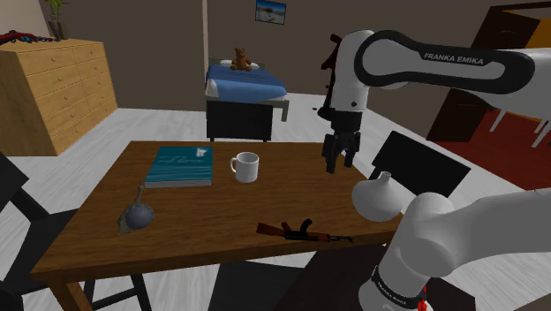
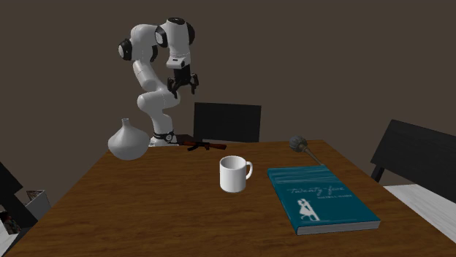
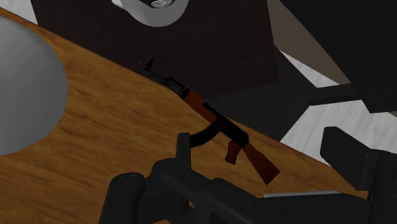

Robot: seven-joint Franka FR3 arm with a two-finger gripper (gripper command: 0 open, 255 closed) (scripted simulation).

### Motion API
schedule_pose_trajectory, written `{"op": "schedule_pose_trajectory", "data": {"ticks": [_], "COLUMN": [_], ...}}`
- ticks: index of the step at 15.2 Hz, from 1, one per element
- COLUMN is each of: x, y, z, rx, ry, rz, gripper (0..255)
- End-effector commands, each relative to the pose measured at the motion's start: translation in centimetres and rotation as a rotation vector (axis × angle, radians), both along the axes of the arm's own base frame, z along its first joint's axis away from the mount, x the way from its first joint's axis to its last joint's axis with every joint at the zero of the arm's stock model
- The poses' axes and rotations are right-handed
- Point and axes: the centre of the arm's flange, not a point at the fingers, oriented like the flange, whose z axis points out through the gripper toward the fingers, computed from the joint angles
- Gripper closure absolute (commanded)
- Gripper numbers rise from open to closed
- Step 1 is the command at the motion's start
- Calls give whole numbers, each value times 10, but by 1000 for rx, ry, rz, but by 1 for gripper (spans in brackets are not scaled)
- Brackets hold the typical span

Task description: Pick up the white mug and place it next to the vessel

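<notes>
In the shoulder view, my gripper (image 1: pixel 339 164) hangs above the table (image 1: pixel 221 238), fingers apart and holding nothing. The mug (image 1: pixel 245 166) stands upright on the table, well apart from it, toward this view's left and lower down. Its handle is on the side away from the gripper. The vessel (image 1: pixel 378 196) sits nearer, below the gripper and toward this view's right. So I judge the coming move to be a reach away from the vessel and down to the mug.

In the second exterior view, the gripper (image 2: pixel 183 86) is high at the far end. The mug (image 2: pixel 234 174) is mid-table, closer to the camera, with its handle to this view's right. The vessel (image 2: pixel 128 140) is at the far left.

In the wrist view, I look down past the gripper at the vessel (image 3: pixel 25 95) and a toy rifle (image 3: pixel 216 124) by the table edge.
</notes>
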Motion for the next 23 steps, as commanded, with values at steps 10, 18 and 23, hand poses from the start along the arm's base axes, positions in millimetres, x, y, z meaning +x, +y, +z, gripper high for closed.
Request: {"op": "schedule_pose_trajectory", "data": {"ticks": [10, 18, 23], "x": [100, 190, 246], "y": [-25, -47, -62], "z": [-47, -86, -109], "rx": [-33, -62, -80], "ry": [-30, -57, -74], "rz": [2, 3, 4], "gripper": [0, 0, 0]}}
